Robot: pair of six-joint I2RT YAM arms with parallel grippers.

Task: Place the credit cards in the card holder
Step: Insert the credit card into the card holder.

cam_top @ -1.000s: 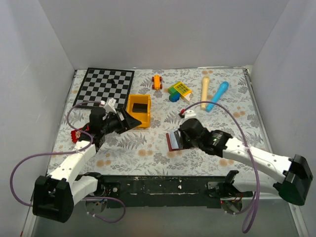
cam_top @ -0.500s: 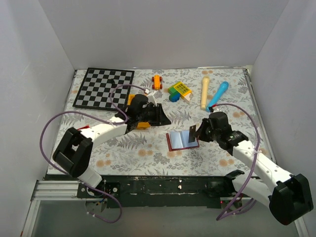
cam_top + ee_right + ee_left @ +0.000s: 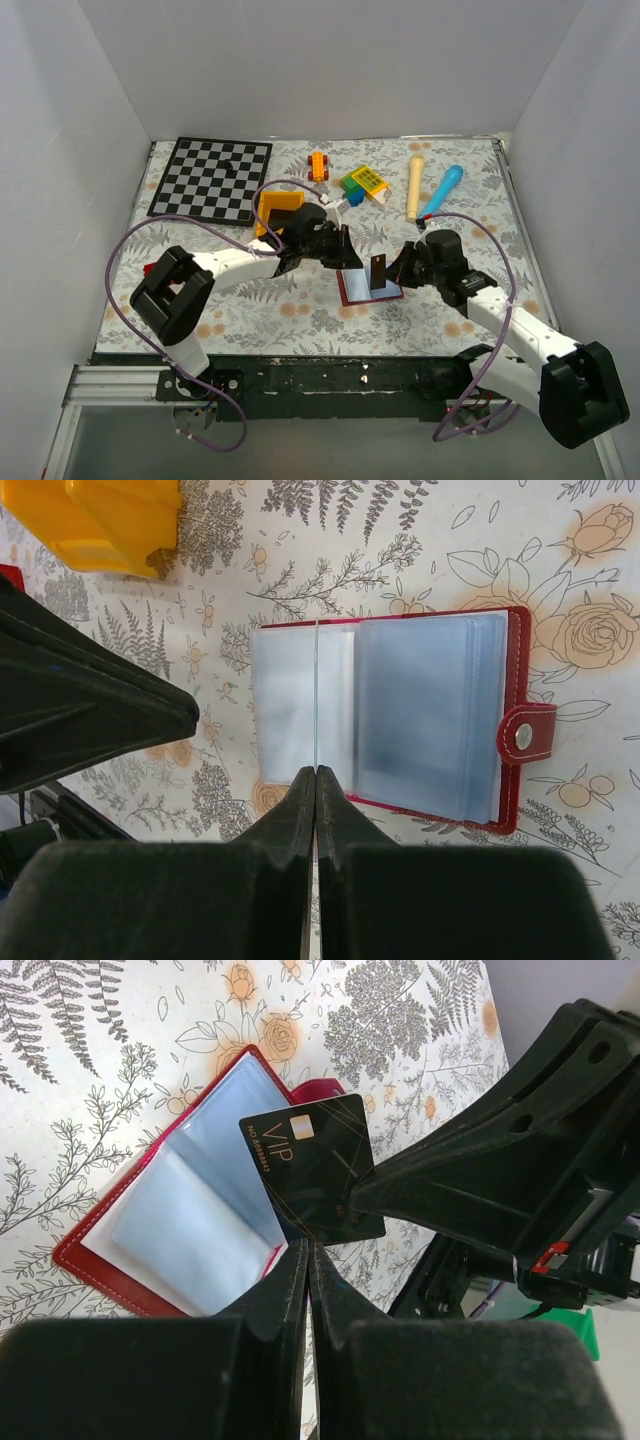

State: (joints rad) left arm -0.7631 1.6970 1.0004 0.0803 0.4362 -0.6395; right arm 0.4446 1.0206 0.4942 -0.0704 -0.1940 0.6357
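In the top view, the left claw (image 3: 343, 258) covers the far left corner of the card holder (image 3: 358, 290). The yellow bin (image 3: 266, 212) beyond the holder shows only partly behind that arm, its inside unreadable. From the right wrist, the credit card (image 3: 316, 695) above the holder's pockets is edge-on, a thin line, its face unseen. From the left wrist, blurred fingers (image 3: 150, 1380) hide the holder's near edge, and the card's small print is too fine to read.

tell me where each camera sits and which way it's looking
Top external: above and behind left arm and right arm, looking down at the table; both show.
Left wrist: faces the card holder and credit card; own shut jaws at bottom.
Right wrist: looks down on the holder; own jaws pinch the card edge-on.
Both wrist views share holder and card.
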